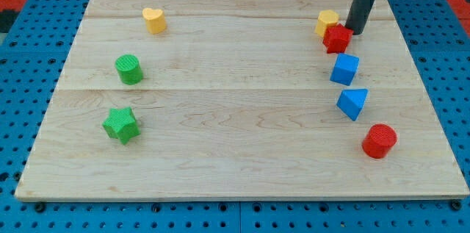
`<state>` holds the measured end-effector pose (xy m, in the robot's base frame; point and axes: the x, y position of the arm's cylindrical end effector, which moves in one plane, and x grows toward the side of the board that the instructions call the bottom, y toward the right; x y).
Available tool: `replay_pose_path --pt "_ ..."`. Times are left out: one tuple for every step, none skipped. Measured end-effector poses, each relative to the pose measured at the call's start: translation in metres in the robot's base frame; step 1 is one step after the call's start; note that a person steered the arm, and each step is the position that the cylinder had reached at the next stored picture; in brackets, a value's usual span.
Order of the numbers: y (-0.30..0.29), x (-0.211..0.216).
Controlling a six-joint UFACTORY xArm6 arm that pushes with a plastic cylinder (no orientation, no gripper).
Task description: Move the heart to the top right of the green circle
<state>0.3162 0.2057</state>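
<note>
A yellow heart (154, 20) lies near the view's top left of the wooden board (235, 167). A green circle (129, 69) sits below and slightly left of it, so the heart is up and to the right of the circle. My tip (356, 30) is at the view's top right, far from both. It touches or nearly touches a red block (338, 39), just to that block's upper right.
A green star (120, 124) lies below the green circle. At the right stand a yellow block (327, 22), a blue cube (344, 69), a blue triangle (353, 104) and a red circle (380, 140). A blue pegboard (29, 79) surrounds the board.
</note>
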Motion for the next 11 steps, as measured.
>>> replay_pose_path --pt "-0.001 0.005" --pt "-0.005 0.022" --pt "-0.010 0.031" --pt "0.004 0.019" --pt "0.022 -0.038" --pt "-0.025 -0.109" --pt "-0.167 -0.114" --pt "-0.301 -0.113" --pt "-0.369 -0.082" --pt "-0.380 -0.040" --pt "-0.316 -0.029"
